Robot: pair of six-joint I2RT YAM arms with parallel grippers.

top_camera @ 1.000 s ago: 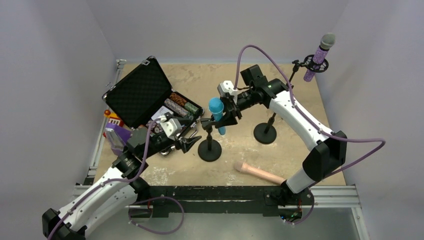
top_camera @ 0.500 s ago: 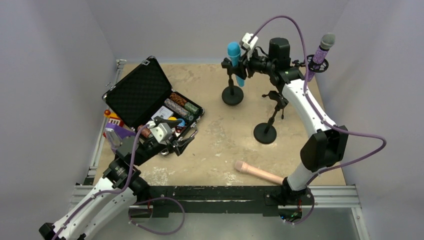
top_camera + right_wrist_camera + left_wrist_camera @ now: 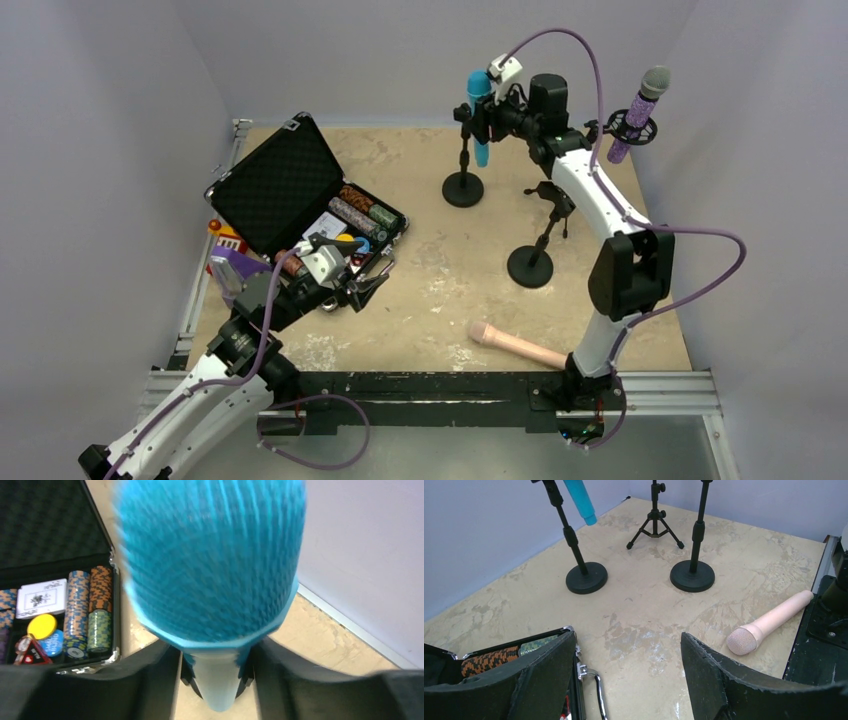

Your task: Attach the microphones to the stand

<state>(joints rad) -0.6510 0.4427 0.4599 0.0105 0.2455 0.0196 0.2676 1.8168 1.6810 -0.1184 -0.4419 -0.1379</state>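
The blue microphone sits in the clip of a round-base stand at the table's back. My right gripper is opening around it at the clip; in the right wrist view its blurred head fills the frame between the fingers. The purple microphone sits on the tripod stand at the back right. The pink microphone lies on the table in front, also in the left wrist view. A second round-base stand holds nothing. My left gripper is open and empty.
An open black case with poker chips and cards lies at the left, its handle just beside my left fingers. A purple box sits at the left edge. Walls close the back and sides.
My right gripper carried the blue microphone and its stand from the table's middle to the back. My left gripper drew back from that stand toward the case.
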